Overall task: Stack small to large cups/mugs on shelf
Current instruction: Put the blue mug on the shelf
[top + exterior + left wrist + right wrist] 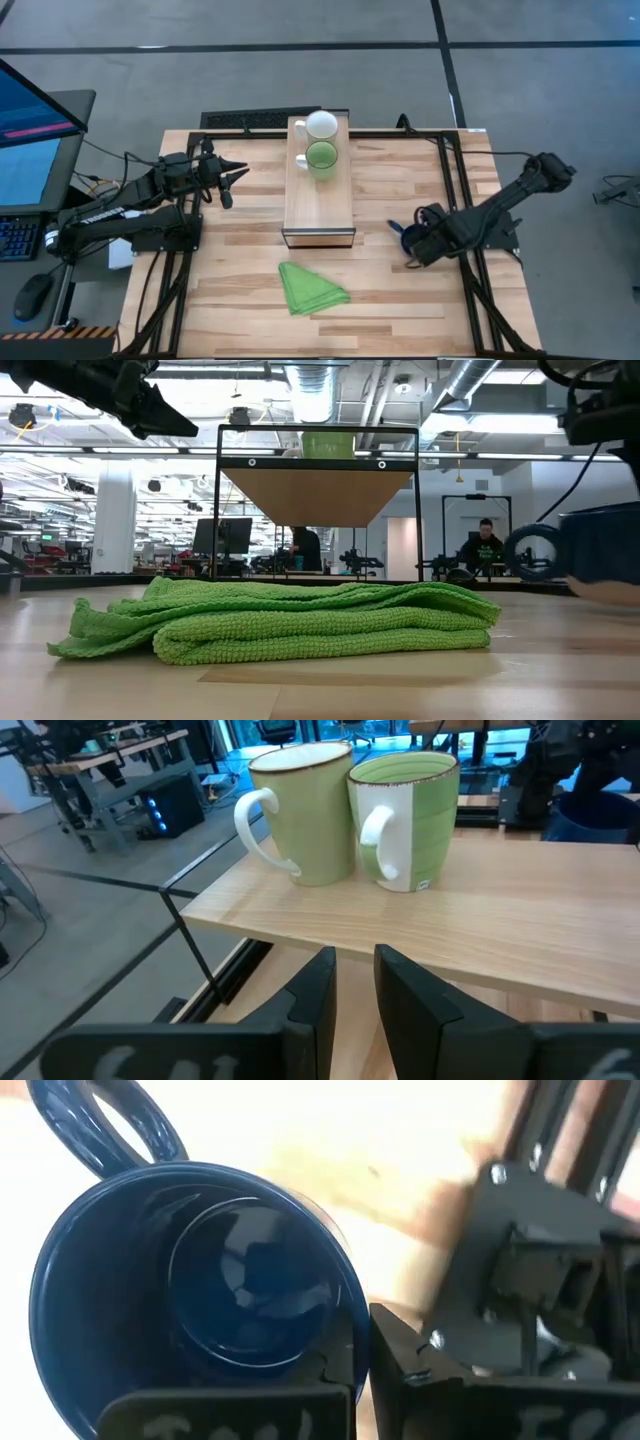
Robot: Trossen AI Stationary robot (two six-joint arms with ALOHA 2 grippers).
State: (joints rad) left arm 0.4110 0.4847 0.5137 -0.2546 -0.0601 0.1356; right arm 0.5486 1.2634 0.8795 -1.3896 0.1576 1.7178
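Observation:
The light-wood shelf (320, 200) lies in the middle of the table, running from far to near. A light green mug, white inside (321, 124), stands on its far end. Another light green mug (321, 157) stands just in front of it, and the two sit side by side in the left wrist view (300, 810) (405, 815). My left gripper (233, 180) hovers left of the shelf, pointing at the mugs, its fingers (400, 1000) nearly together and empty. My right gripper (410, 242) is at the table's right, shut on the dark blue mug (200, 1300), which also shows in the low view (600, 555). My right gripper holds the blue mug by its wall at the rim (352, 1330), on the side away from the handle (110, 1130). One finger (410, 1365) is outside the wall and the other seems to be inside. The fingers come from above, pointing down. The mug is upright, mouth up; I cannot tell whether its base is on the table.
A folded green cloth (310, 288) lies near the table's front, just in front of the shelf's near end. Black frame rails (455, 190) run along the table's sides. A monitor and keyboard (20, 150) stand left of the table.

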